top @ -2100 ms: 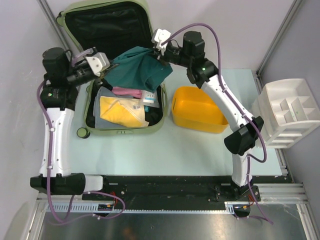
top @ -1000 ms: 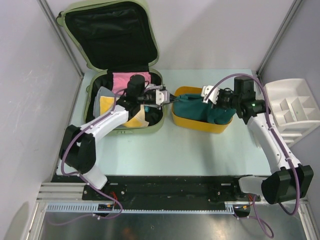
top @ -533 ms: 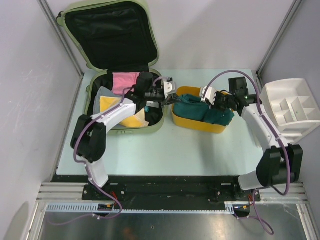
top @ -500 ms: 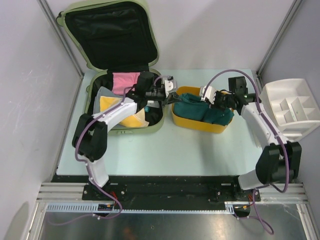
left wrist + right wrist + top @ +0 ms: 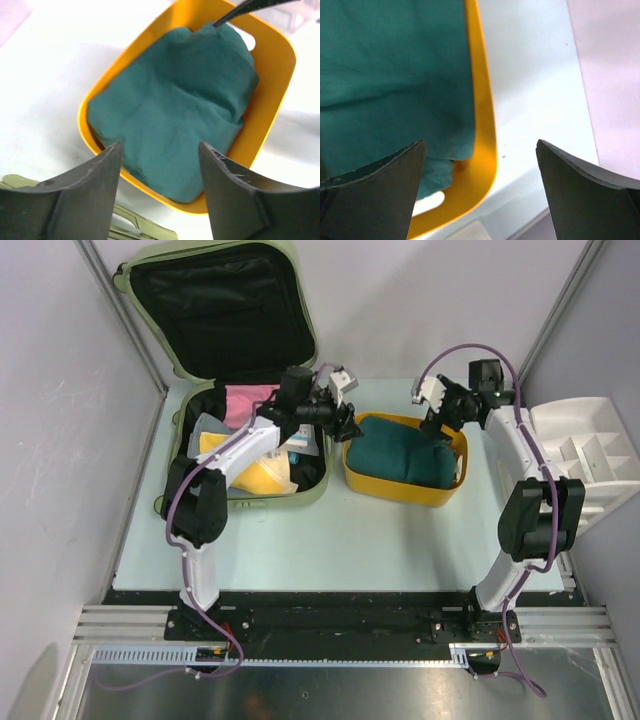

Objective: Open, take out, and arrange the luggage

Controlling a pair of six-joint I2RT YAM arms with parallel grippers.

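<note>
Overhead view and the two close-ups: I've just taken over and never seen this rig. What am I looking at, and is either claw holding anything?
Two robot arms are bolted at the table's near edge. The wide picture looks down from above and behind them; the close-ups come from a camera on each wrist, so the dark wedges are that arm's own fingers. On the table: an open green suitcase with pink and yellow clothes inside, a yellow tub holding a teal cloth, and a white divided tray. The left claw and right claw both hang by the tub, open, holding nothing.
</note>
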